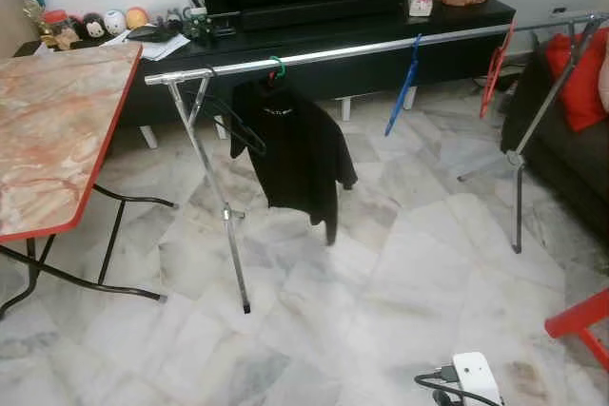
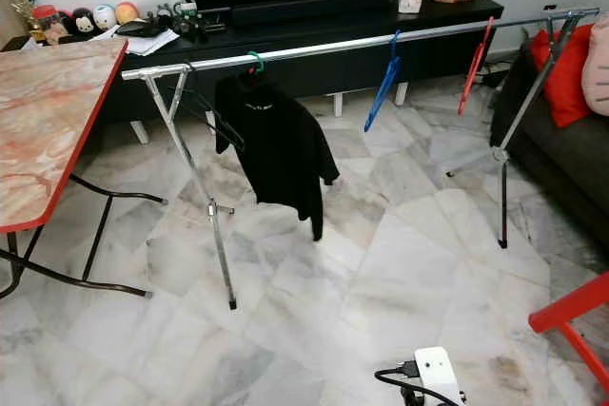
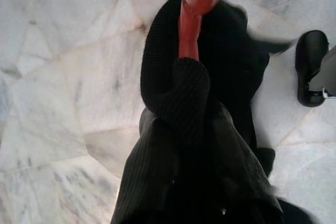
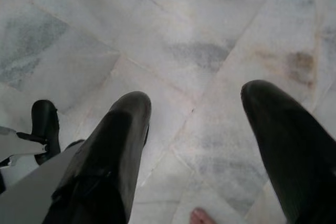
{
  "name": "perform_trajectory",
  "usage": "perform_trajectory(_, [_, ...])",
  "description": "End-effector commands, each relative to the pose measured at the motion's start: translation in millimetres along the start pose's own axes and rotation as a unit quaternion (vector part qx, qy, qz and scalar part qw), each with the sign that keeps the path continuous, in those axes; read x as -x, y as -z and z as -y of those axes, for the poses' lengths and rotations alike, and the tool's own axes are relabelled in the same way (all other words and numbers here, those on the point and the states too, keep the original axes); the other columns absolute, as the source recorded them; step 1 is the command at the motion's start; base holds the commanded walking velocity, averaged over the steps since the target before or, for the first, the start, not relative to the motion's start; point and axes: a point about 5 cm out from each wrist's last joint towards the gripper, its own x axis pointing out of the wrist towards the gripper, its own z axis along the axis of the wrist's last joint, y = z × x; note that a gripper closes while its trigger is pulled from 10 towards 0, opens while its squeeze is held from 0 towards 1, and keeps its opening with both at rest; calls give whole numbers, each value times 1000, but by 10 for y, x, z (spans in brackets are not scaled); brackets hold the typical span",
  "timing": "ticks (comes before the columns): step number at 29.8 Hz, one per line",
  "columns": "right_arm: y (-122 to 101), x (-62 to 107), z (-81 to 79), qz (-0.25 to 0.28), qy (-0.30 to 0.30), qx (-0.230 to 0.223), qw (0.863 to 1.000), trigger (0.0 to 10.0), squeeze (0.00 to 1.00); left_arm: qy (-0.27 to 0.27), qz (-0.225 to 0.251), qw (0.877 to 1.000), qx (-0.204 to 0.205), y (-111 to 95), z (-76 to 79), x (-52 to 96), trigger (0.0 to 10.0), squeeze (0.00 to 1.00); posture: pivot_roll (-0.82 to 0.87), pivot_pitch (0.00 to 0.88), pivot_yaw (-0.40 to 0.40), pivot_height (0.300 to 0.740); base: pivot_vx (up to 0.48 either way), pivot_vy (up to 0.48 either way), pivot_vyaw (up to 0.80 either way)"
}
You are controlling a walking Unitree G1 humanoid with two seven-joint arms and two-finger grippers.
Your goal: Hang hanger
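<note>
Between the fingers of the left gripper [image 3: 191, 129], clamped shut over the marble floor [image 3: 58, 77], sits a red hanger [image 3: 197, 14] draped in black cloth [image 3: 231, 145], while the right gripper [image 4: 207, 145] hangs empty, fingers spread apart.

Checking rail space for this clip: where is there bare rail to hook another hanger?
The rail is bare between the black shirt and the blue hanger, and between the blue hanger and the red hanger. Its left end is crowded: the shirt and an empty black hanger.
</note>
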Motion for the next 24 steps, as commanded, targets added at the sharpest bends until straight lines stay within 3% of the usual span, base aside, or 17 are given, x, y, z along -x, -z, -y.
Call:
perform_trajectory(1, [28,4,-3,-1,8,-5,1000,10000,0,4,-9,1000,0,35,30,4,10000,0,-7,0,73,740,0,0,0])
perform_trajectory(3, [15,5,21,4,27,10,1000,10000,0,10,-3,1000,0,6,130,-10,10000,0,-11,0,74,740,0,0,0])
perform_trajectory(7, [-38,23,75,49,82,-15,995,10000,0,26,3,1000,-4,-24,442,-22,10000,0,-11,0,74,740,0,0,0])
perform_trajectory(9, [-51,28,85,58,93,-14,994,10000,0,28,3,1000,-4,-25,472,-22,10000,0,-10,0,73,740,0,0,0])
perform_trajectory(11, [-719,-23,47,151,97,29,983,10000,0,28,1,1000,-5,-18,497,-20,10000,0,-12,0,74,740,0,0,0])
perform_trajectory(13, [-1168,3,39,207,93,105,968,10000,0,27,-4,1000,-5,11,471,-13,10000,0,-15,0,74,740,0,0,0])
perform_trajectory(14, [-1236,14,44,216,89,138,962,10000,0,24,-6,1000,-5,27,418,-10,10000,0,-15,0,74,740,0,0,0])
perform_trajectory(15, [-1391,45,68,234,83,217,944,10000,0,16,-12,1000,-3,66,243,2,10000,0,-16,0,75,740,0,0,0])
perform_trajectory(17, [-1446,59,77,241,80,244,936,10000,0,13,-14,1000,-2,80,178,8,10000,0,-16,0,75,740,0,0,0])
perform_trajectory(18, [-1550,93,86,263,82,283,919,10000,0,7,-17,1000,-2,100,85,20,10000,0,-18,0,74,740,0,0,0])
perform_trajectory(20, [-1576,104,87,271,84,292,913,10000,0,6,-18,1000,-2,105,66,22,10000,0,-18,0,74,740,0,0,0])
perform_trajectory(22, [-1890,212,29,317,43,381,867,10000,0,-3,-25,1000,0,158,-114,58,10000,0,-20,0,74,740,0,0,0])
perform_trajectory(23, [-1923,224,21,321,39,392,861,10000,0,-4,-25,1000,0,164,-134,63,10000,0,-20,0,74,740,0,0,0])
perform_trajectory(24, [-2002,263,-76,334,-6,419,844,10000,0,-4,-26,1000,1,167,-141,65,10000,0,-20,0,73,740,0,0,0])
